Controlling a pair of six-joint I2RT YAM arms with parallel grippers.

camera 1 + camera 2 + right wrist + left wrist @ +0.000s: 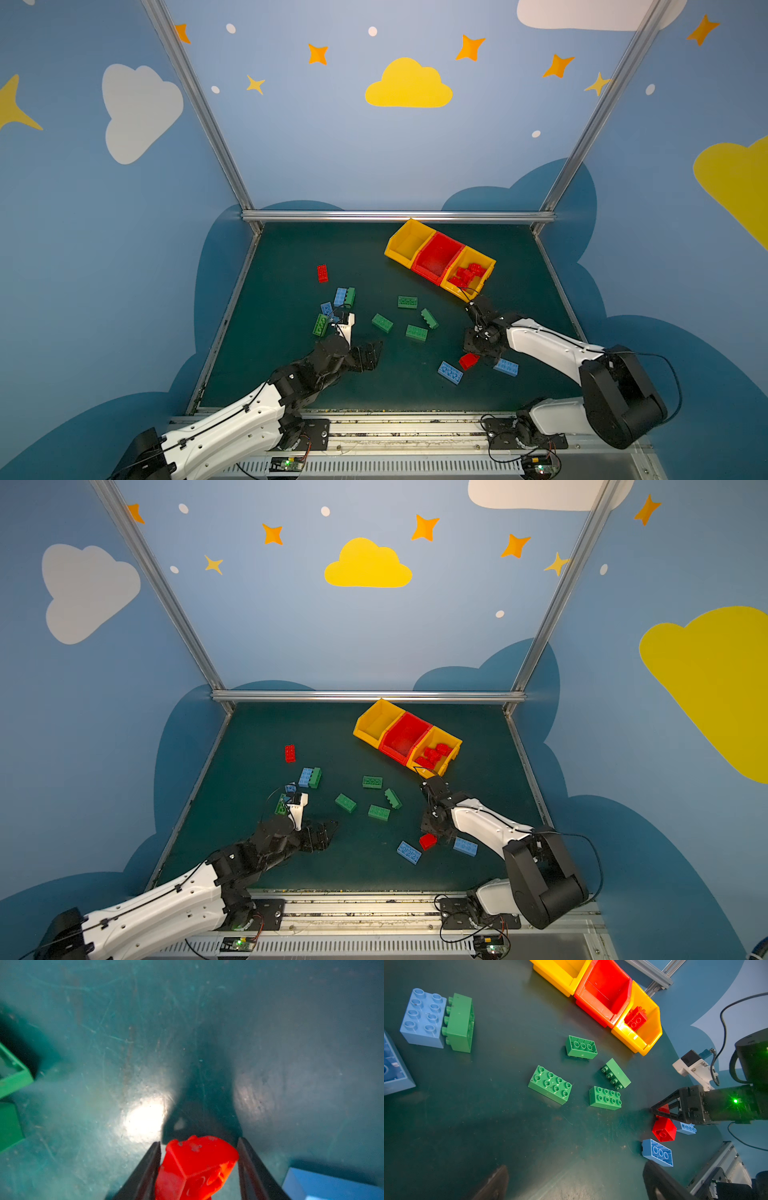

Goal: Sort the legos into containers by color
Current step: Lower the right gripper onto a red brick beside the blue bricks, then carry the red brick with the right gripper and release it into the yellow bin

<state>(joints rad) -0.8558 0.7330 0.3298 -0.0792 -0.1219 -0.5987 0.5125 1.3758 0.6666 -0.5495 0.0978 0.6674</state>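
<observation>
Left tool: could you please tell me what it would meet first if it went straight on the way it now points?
Probably bare mat, then the green brick closest ahead. The left tool hangs open with nothing nearer in line, though depth is hard to judge.

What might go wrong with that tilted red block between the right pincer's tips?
The red brick sits tilted inside the right pincer, corner up, so it may twist or slip out when squeezed and lifted. A blue brick lies close beside it; the pincer might nudge it or catch it too.
</observation>
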